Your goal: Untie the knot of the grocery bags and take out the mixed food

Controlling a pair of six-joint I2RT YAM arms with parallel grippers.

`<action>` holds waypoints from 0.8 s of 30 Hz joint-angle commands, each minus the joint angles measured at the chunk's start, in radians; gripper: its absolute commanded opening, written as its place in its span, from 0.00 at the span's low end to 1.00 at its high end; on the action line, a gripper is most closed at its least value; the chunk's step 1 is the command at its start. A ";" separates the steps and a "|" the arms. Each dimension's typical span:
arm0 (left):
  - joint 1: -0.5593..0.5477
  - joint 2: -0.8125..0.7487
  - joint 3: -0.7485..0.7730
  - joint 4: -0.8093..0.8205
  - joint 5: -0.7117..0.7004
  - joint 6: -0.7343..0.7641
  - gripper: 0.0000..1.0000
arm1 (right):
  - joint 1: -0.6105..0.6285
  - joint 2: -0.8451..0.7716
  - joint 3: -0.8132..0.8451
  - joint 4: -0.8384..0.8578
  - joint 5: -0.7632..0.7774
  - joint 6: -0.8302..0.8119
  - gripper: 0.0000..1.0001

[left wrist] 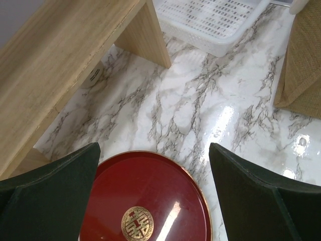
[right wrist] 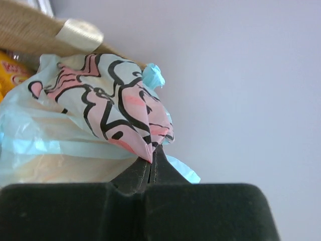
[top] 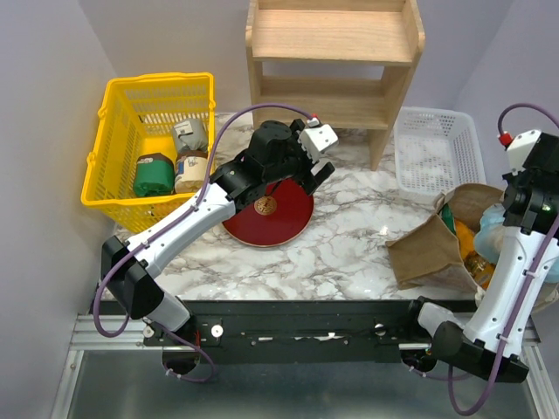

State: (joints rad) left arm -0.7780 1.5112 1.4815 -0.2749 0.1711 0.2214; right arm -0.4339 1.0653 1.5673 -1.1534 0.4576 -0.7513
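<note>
R gripper [right wrist: 152, 161] is pinching shut on thin light-blue printed plastic bag [right wrist: 95, 115] at R edge of marble table [top: 349, 253]; knot [right wrist: 153, 75] is sitting just beyond fingertips [right wrist: 135, 173]. L gripper [left wrist: 155, 188] is hanging wide open over round red plate [left wrist: 145, 201], far off.

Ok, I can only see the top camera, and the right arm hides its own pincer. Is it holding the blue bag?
Observer: Yes. In the right wrist view, the right pincer is shut on a pink-and-black printed fold of the blue bag.
Operator: Can you see the knot?
Observer: A twisted blue tip sticks up just above that fold. I can't tell if it's a knot.
Operator: And is the left pincer holding anything?
Observer: No. The left wrist view shows the left pincer open with nothing between its fingers, above the red plate.
</note>
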 commanded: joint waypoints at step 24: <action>0.005 0.006 0.030 0.000 -0.048 0.021 0.99 | -0.005 0.104 0.352 0.116 -0.027 -0.002 0.01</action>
State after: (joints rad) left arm -0.7780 1.5120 1.4818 -0.2764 0.1440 0.2348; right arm -0.4339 1.1633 1.8915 -1.0924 0.4477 -0.7597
